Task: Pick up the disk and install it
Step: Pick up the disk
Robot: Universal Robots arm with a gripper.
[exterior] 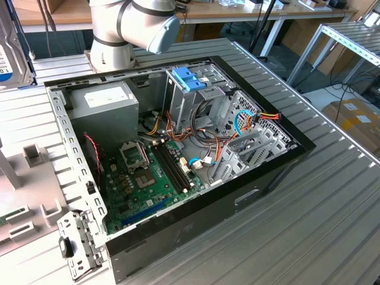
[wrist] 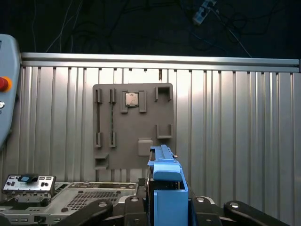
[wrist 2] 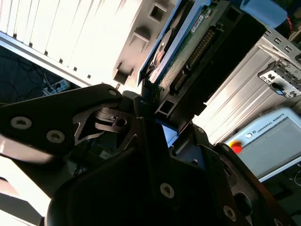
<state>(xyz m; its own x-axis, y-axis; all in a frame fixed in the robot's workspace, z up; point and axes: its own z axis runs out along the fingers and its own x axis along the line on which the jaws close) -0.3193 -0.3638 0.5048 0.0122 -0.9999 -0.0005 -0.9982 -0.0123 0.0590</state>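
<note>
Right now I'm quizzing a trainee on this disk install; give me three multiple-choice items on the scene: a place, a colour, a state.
1. Where is the disk? A on the floor; B between the gripper's fingers; C in a person's hand.
2. The disk's rails are: A blue; B red; C yellow.
3. The computer case is: A closed; B upside down; C open.
Answers: 1 B, both wrist views show the gripper clamped on it. 2 A, the end tab and rail are bright blue. 3 C, the motherboard lies exposed in the exterior view.
</note>
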